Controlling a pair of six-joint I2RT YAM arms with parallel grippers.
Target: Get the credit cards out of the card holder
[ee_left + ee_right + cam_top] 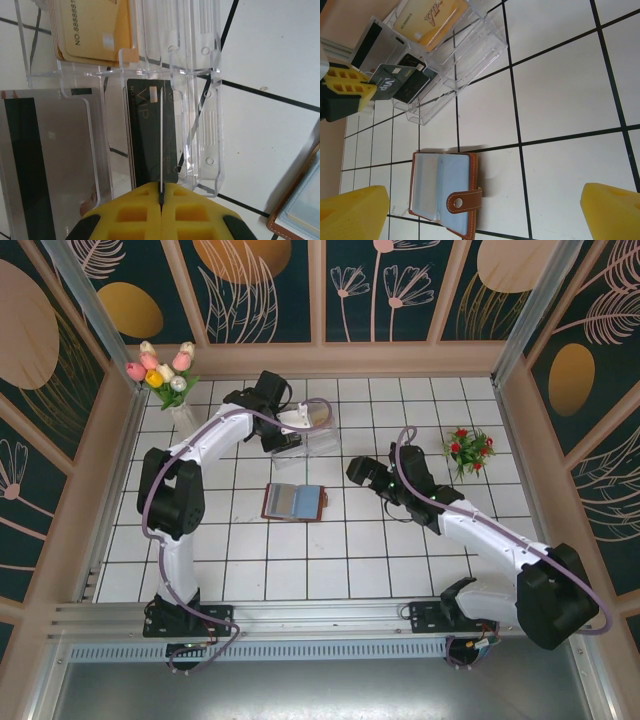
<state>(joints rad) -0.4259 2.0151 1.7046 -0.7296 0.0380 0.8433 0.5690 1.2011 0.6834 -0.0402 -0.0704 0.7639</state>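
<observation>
Clamping a dark VIP card [389,82] in the tightly closed left claw [161,200], edge-on above the clear tray [205,125] just ahead, gold cards [95,30] farther on. Holding the right claw [482,212] spread wide, to the right of the card holder [442,190] lying unfolded on the desk [560,100].

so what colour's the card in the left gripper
The card is dark grey, lettered VIP; best in right wrist view.
</observation>
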